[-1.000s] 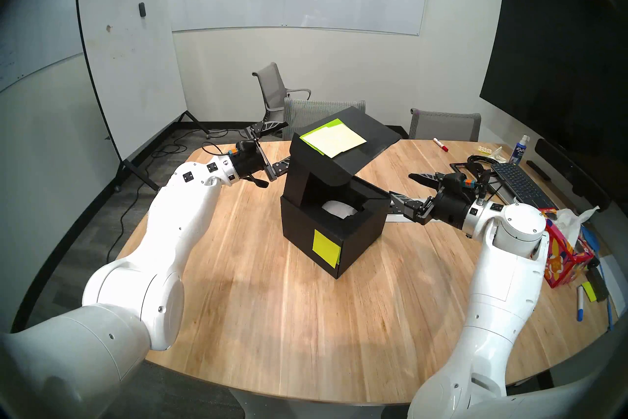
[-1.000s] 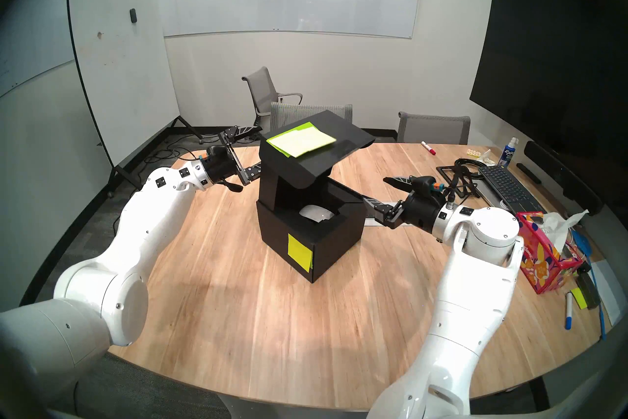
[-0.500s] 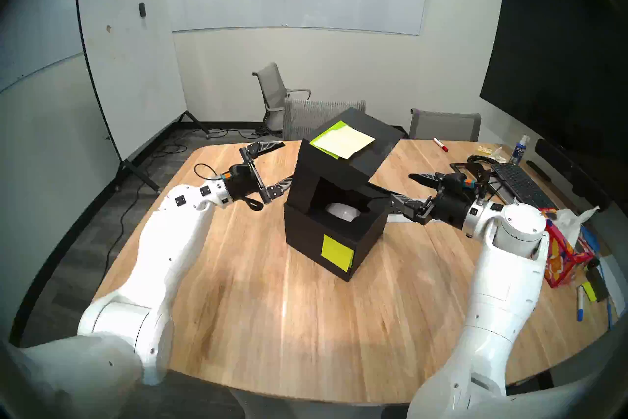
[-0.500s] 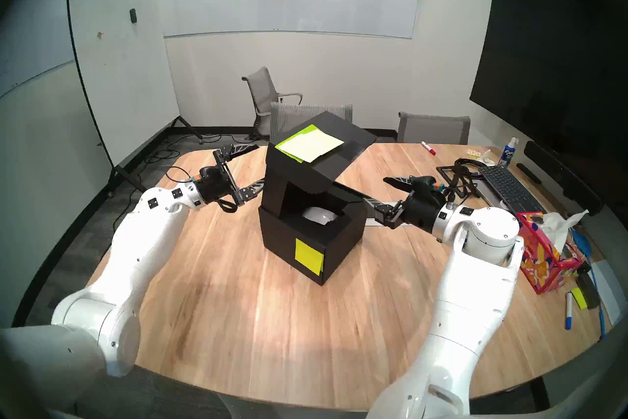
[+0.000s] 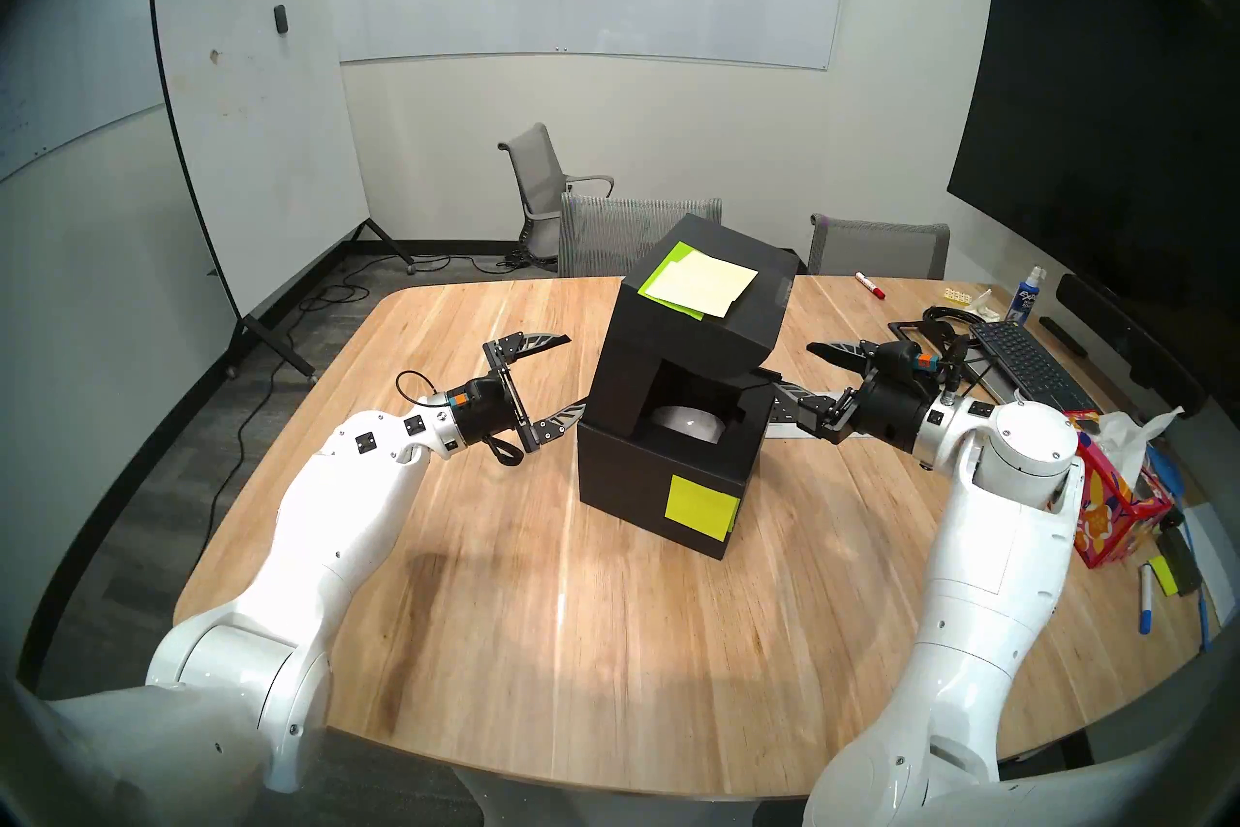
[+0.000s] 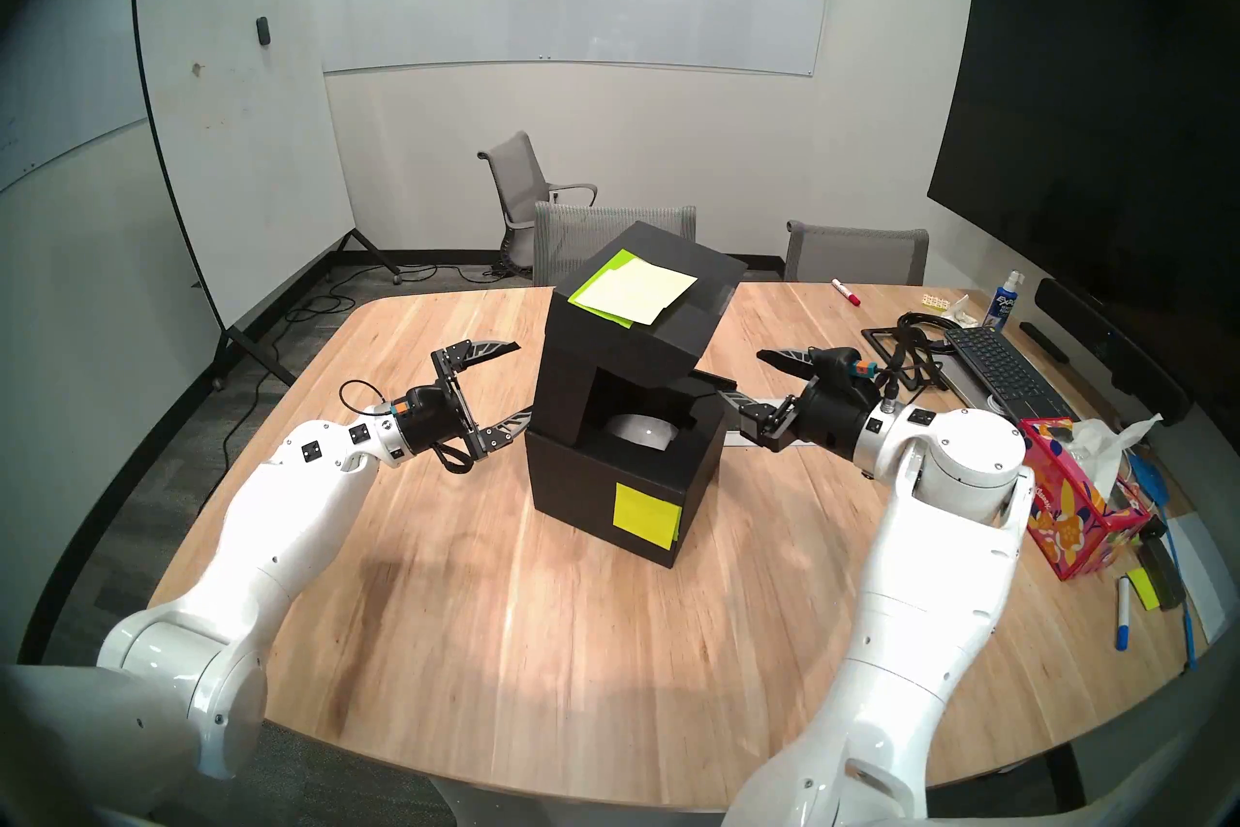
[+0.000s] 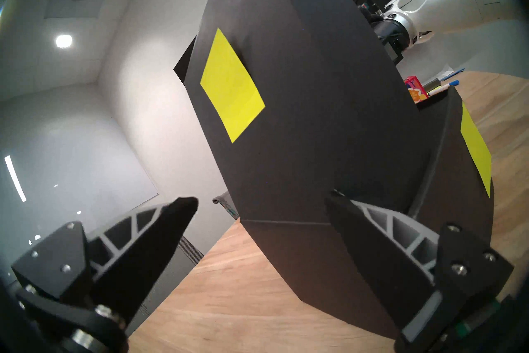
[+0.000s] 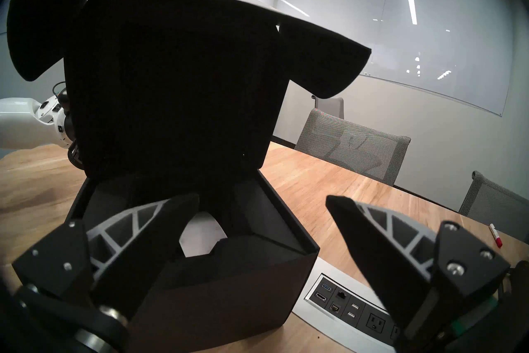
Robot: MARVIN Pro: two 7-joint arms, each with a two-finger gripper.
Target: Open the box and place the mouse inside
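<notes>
Already the mouse [image 6: 637, 429] lies in the box [image 6: 604, 490] at mid-table; we judge the cardboard light (easily shoved), best held by its walls. Left gripper [image 5: 543, 379] and right gripper [image 5: 795, 376] both gape empty.

Both white arms are stretched forward and inward, roughly level. The left hand [image 5: 545, 374] is held with its fingers spread wide. The right hand [image 5: 798, 377] is likewise held wide open, pointed leftward.
</notes>
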